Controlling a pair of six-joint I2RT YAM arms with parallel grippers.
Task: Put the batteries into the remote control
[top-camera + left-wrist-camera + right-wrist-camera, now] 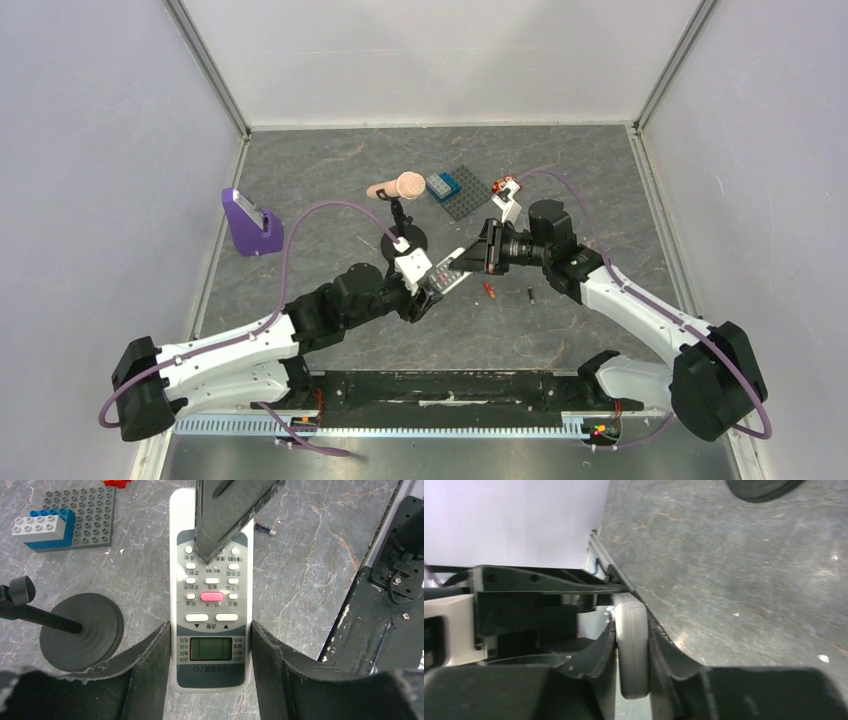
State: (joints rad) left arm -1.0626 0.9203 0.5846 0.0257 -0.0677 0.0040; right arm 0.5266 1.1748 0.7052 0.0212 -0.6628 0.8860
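Observation:
The white remote control (447, 275) is held between both grippers near the table's middle. In the left wrist view the remote (212, 600) lies buttons up, and my left gripper (210, 630) is shut on its sides at the screen end. My right gripper (468, 258) is shut on the other end. In the right wrist view the remote (631, 645) shows edge-on between the right gripper's (631, 630) pads. The red-orange battery (489, 289) and the black battery (529, 295) lie loose on the table just right of the remote. The black battery also shows in the left wrist view (264, 528).
A pink object (397, 187) sits on a black round stand (405, 242) behind the remote. A grey studded baseplate (468, 198) with blue and white bricks and a red block (500, 186) lie at the back. A purple holder (250, 222) stands far left.

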